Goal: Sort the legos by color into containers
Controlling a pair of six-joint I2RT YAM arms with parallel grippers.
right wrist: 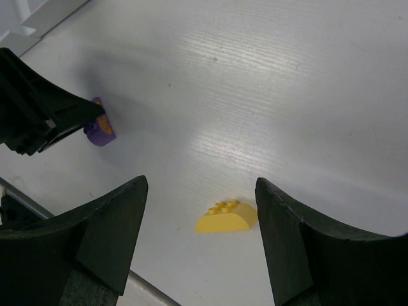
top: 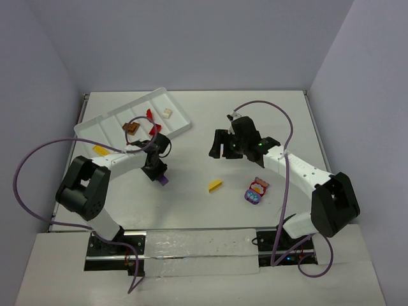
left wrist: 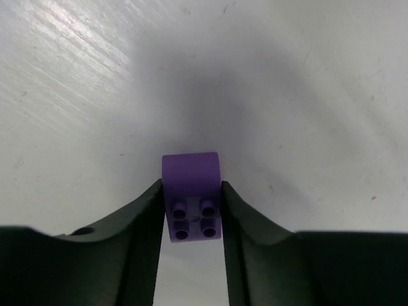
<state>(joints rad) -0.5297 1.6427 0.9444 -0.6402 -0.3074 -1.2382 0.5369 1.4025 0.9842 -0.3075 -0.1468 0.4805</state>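
Note:
My left gripper (top: 160,176) is shut on a purple lego (top: 163,180) at table level, left of centre. In the left wrist view the purple lego (left wrist: 191,191) sits studs-up between both fingers of that gripper (left wrist: 191,213). My right gripper (top: 222,145) is open and empty above the table's middle. In the right wrist view a yellow rounded lego (right wrist: 227,217) lies on the table between that gripper's (right wrist: 201,239) spread fingers, and the purple lego (right wrist: 99,131) shows at the left. The white tray (top: 102,121) lies at the far left.
The tray holds a brown lego (top: 131,127), red legos (top: 153,122), a white lego (top: 167,113) and a yellow one (top: 100,150) at its near left end. The yellow lego (top: 215,185) and a pink-and-purple cluster (top: 256,190) lie on the table near the right arm.

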